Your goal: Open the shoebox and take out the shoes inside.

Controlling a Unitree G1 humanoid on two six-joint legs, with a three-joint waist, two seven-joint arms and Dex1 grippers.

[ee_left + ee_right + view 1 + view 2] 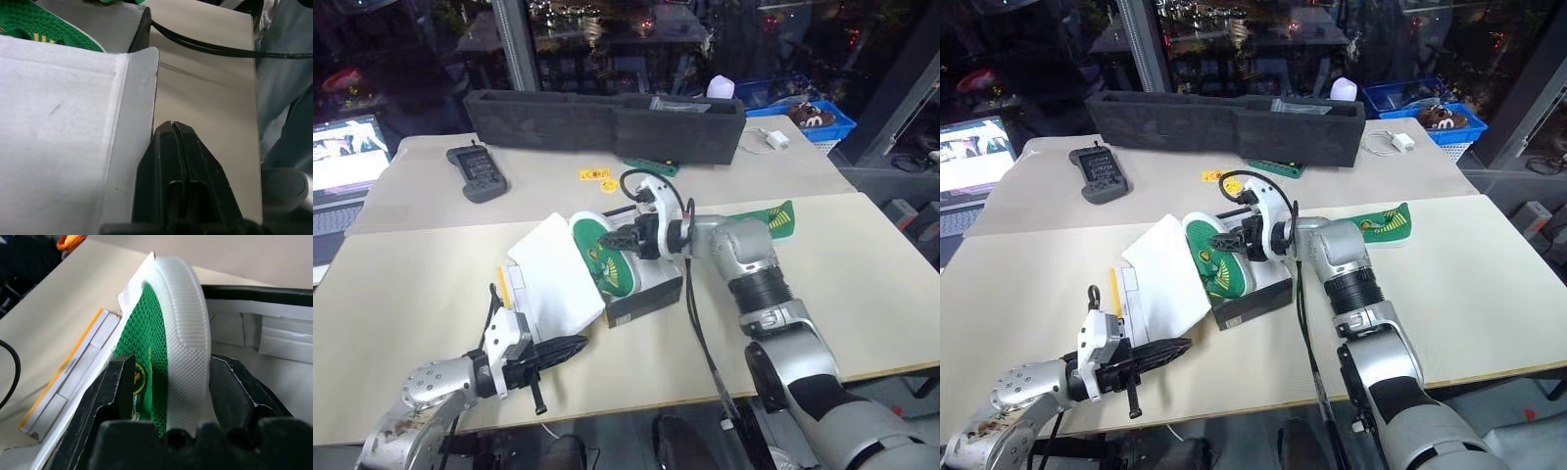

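The shoebox (pixel 646 299) stands open at the table's middle, its lid (pixel 558 279) folded out to the left with the white inside up. My right gripper (pixel 612 240) is part open around a green shoe (pixel 603 259) with a white sole edge, tilted on its side over the box. In the right wrist view the sole (pixel 188 338) sits between the fingers (pixel 120 382). Another green shoe (pixel 769 217) with a yellow-patterned inside lies on the table right of the box. My left gripper (pixel 570 346) is shut and empty, its tip (pixel 172 125) beside the lid's near edge (pixel 139 88).
A long dark grey foam tray (pixel 607 122) runs along the back, with a flat green strip (pixel 651 166) in front of it. A black handheld device (pixel 478 171) and a laptop (pixel 342 157) are at the left. Yellow bits (pixel 597 176), a white charger (pixel 775 139) and a blue basket (pixel 813 117) lie behind.
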